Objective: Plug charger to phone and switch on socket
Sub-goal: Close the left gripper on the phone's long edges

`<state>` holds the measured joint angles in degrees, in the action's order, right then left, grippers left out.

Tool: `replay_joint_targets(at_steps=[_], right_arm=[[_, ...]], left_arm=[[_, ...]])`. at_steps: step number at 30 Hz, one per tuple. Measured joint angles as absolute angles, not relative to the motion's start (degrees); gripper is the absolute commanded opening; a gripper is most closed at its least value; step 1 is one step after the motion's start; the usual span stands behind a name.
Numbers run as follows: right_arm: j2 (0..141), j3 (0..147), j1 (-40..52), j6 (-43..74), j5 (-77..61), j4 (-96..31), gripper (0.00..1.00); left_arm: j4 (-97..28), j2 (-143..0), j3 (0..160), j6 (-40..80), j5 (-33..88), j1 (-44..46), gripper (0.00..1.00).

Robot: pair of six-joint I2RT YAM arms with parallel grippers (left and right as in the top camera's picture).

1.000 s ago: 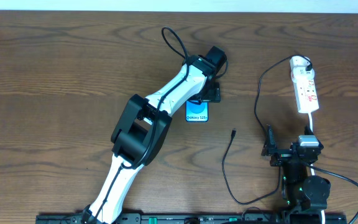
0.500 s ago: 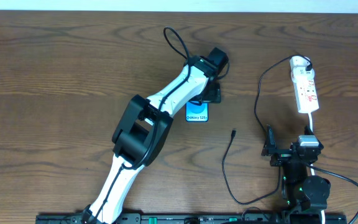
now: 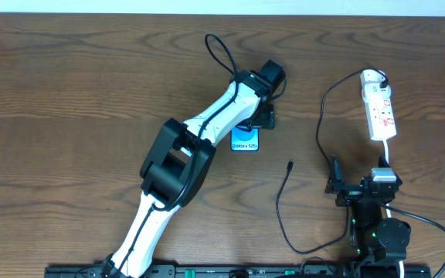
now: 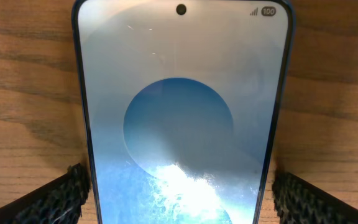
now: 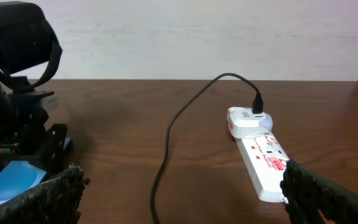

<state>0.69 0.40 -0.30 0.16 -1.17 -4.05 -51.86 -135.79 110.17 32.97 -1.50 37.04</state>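
- The right pincer (image 5: 182,186) hovers wide open over the brown wooden bench (image 3: 68,93).
- A thin black charger cable (image 3: 278,208) lies loose, its plug tip (image 3: 290,164) free between the arms.
- The left pincer (image 4: 179,186) stands open astride the slim blue-screened phone (image 4: 179,93), which lies flat.
- The narrow white power strip (image 3: 381,112) lies far right, with the cable plugged in.

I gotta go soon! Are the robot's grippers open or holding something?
Left gripper: open, straddling the phone.
Right gripper: open, holding nothing.

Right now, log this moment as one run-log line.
left end effector: open, astride phone | right end effector: open, empty | charger tip: loose on table, not in phone | socket: no arm at it
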Motion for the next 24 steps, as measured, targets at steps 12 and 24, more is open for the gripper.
replay_joint_targets(at_steps=[12, 24], right_arm=[[0.7, 0.4, -0.3, 0.2, -1.2, -4.1, 0.99], [0.7, 0.4, -0.3, 0.2, -1.2, -4.1, 0.99]], left_arm=[[-52.0, -135.8, 110.2, 32.9, -1.7, 37.0, 0.85], [-52.1, -135.8, 110.2, 32.9, -1.7, 37.0, 0.79]])
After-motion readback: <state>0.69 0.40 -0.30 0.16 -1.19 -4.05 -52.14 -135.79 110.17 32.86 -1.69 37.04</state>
